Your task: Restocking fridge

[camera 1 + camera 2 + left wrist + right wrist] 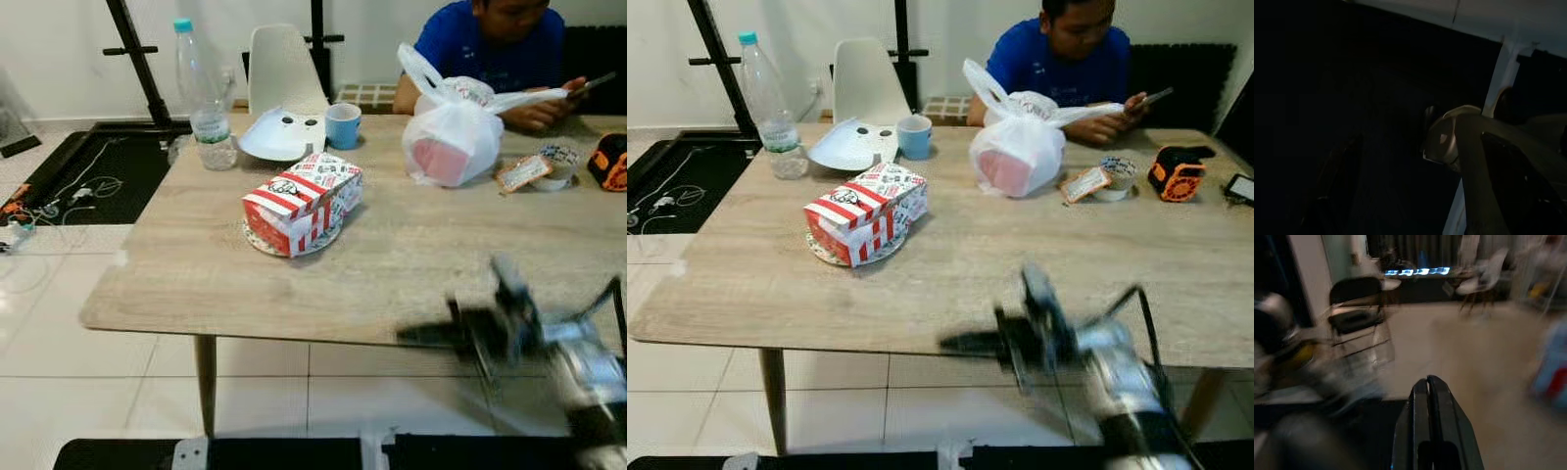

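Head views: red-and-white striped takeaway box (302,202) on a plate at the middle of the wooden table (196,264), water bottle (205,96) and white plastic bag (453,137) farther back, none lifted yet, so restocking judged barely begun. Right gripper (972,343) blurred at the near table edge, touching nothing. Right wrist view: black fingers (1422,404) pressed together, empty. Left wrist view: too dark to tell the left gripper's state.
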### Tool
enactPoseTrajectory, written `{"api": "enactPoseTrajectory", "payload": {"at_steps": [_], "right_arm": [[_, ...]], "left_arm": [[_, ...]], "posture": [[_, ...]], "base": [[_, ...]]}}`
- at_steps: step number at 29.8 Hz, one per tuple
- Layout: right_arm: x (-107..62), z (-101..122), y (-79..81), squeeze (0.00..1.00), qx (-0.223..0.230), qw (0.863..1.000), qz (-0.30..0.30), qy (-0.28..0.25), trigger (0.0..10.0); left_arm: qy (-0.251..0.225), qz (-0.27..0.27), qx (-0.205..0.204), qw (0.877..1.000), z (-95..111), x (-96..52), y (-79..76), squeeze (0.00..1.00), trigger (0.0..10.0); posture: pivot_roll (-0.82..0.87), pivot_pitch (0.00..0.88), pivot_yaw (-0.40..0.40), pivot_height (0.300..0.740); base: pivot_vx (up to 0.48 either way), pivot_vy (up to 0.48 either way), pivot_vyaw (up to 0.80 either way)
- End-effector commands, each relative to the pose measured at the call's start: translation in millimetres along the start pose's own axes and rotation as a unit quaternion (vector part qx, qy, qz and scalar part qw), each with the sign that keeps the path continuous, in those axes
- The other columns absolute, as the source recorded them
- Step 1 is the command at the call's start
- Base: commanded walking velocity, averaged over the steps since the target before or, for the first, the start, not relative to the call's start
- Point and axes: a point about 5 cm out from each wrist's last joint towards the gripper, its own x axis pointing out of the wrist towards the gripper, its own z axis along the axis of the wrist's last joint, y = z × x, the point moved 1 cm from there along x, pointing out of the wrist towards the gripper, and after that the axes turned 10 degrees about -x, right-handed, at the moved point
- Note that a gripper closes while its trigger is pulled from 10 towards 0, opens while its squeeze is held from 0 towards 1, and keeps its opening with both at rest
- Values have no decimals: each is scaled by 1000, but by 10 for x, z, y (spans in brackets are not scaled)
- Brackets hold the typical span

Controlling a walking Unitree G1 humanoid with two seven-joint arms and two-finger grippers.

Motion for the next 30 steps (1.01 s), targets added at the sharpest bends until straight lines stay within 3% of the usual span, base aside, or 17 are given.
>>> {"api": "enactPoseTrajectory", "payload": {"at_steps": [1,2,3,4,5,7,8,10,13,18,20,23,24,27,28,29,30], "right_arm": [[31,20,-63,0,-18,1000,-25,6,10000],[108,70,-164,0,-41,998,-42,13,10000],[108,70,-164,0,-41,998,-42,13,10000],[191,120,-270,318,-60,996,-62,27,10000],[269,159,-385,855,-71,993,-85,40,10000],[310,186,-453,855,-76,991,-99,47,10000],[350,178,-539,1000,-90,987,-114,73,10000],[402,169,-692,1000,-124,975,-139,121,10000],[442,216,-799,1000,-157,963,-158,148,10000],[621,419,-948,1000,-205,950,-167,166,10000],[621,419,-948,1000,-205,950,-167,166,10000],[886,473,-1002,1000,-283,919,-144,233,10000],[886,473,-1002,1000,-283,919,-144,233,10000],[980,456,-1012,1000,-322,898,-134,268,10000],[1022,443,-1011,553,-338,889,-129,282,10000],[1058,440,-1010,0,-347,883,-126,289,10000],[1089,433,-1007,0,-350,880,-123,295,10000]], "left_arm": [[0,13,-6,1000,4,-22,91,0,10000],[-2,15,-8,1000,4,-24,99,0,10000],[-2,15,-8,1000,4,-24,99,0,10000],[-3,19,-8,1000,4,-28,112,0,10000],[-6,22,-11,1000,1,-32,125,0,10000],[-8,25,-12,1000,-4,-35,131,0,10000],[-10,26,-15,1000,-14,-36,129,0,10000],[-11,27,-22,999,-37,-40,127,0,10000],[-11,27,-25,999,-60,-42,120,0,10000],[-18,29,-40,999,-77,-52,135,0,10000],[-18,29,-40,999,-77,-52,135,0,10000],[-21,34,-46,998,-89,-69,179,0,10000],[-21,34,-46,998,-89,-69,179,0,10000],[-22,37,-48,998,-108,-80,201,0,10000],[-22,37,-49,998,-123,-86,208,0,10000],[-21,38,-50,998,-141,-91,213,0,10000],[-21,38,-50,998,-150,-94,214,0,10000]], "posture": [[-37,0,8,740],[-37,0,7,740],[-37,0,7,740],[-34,0,3,740],[-33,0,-7,740],[-30,0,-12,740],[-26,0,-24,740],[-24,0,-30,740],[-15,6,-40,740],[11,25,-59,740],[11,25,-59,740],[25,36,-68,740],[25,36,-68,740],[34,48,-71,740],[41,53,-77,740],[49,62,-81,740],[49,62,-81,740]], "base": [[0,0,0],[0,0,0],[0,0,0],[0,0,0],[0,0,0],[0,0,0],[0,0,0],[0,0,0],[0,0,0],[0,0,0],[0,0,0],[0,0,0],[0,0,0],[0,0,0],[0,0,0],[0,0,0],[0,0,0]]}}
